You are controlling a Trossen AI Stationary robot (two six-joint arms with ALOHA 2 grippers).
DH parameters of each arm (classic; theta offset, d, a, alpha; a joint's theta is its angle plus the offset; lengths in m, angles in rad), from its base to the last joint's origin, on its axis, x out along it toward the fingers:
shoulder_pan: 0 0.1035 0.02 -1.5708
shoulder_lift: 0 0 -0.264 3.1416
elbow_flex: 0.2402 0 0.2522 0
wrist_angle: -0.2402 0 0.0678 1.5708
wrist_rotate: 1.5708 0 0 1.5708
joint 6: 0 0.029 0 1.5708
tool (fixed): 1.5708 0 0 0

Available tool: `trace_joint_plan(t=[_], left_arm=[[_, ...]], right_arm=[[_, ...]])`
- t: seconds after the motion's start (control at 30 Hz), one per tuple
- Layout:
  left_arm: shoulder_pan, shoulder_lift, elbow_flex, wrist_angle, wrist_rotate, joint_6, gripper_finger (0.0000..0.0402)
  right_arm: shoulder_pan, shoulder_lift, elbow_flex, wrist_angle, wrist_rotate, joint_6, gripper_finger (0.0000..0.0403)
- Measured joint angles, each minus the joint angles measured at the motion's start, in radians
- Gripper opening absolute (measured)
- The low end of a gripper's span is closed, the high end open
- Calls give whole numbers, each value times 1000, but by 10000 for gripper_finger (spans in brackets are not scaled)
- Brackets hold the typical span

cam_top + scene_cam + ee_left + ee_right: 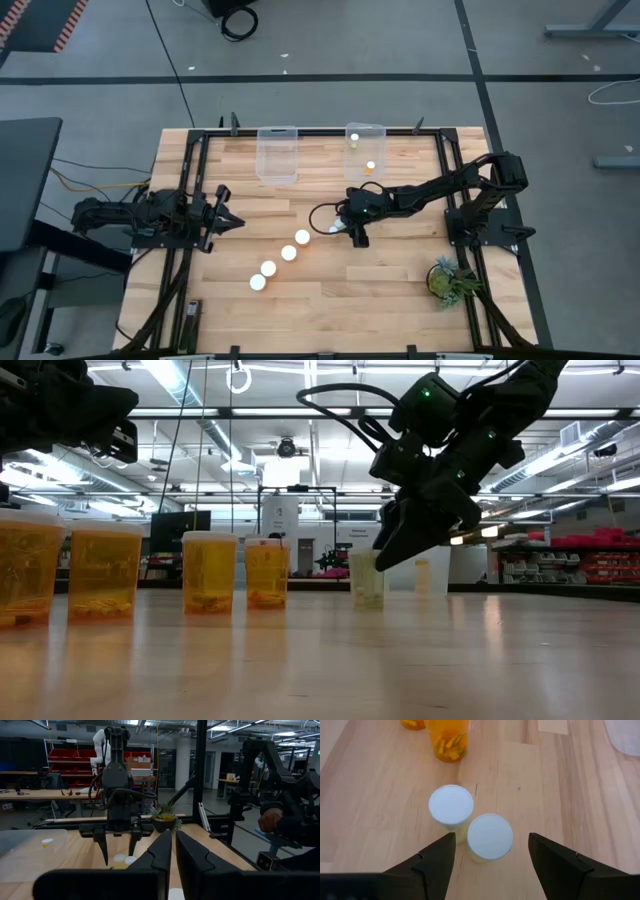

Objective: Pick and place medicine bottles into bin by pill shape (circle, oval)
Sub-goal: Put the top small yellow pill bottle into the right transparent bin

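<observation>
Several amber medicine bottles with white caps stand upright on the wooden table in a slanting row [280, 260]; they also show in the low view [210, 572]. Two more bottles stand side by side under my right gripper: one [490, 836] between its open fingers, the other [451, 806] just beyond one fingertip. My right gripper [352, 232] hovers above them, pointing down, and touches neither. Two bottles lie in the right clear bin [365, 150]. The left clear bin [278, 152] stands beside it. My left gripper [225, 220] waits shut at the table's left.
A small potted plant [447, 278] stands at the near right corner. The black frame rails [190, 180] run along the table's sides. Bare wood lies between the bins and the bottle row.
</observation>
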Motion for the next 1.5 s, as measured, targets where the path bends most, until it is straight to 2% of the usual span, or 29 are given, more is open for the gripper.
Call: trace_joint_plan(t=[1.1, 1.5], left_arm=[[0, 0, 0, 0, 0, 0, 27], [0, 0, 0, 0, 0, 0, 30]], right_arm=[[0, -36, 2, -35, -27, -8, 257], [0, -36, 2, -35, -27, -8, 200]])
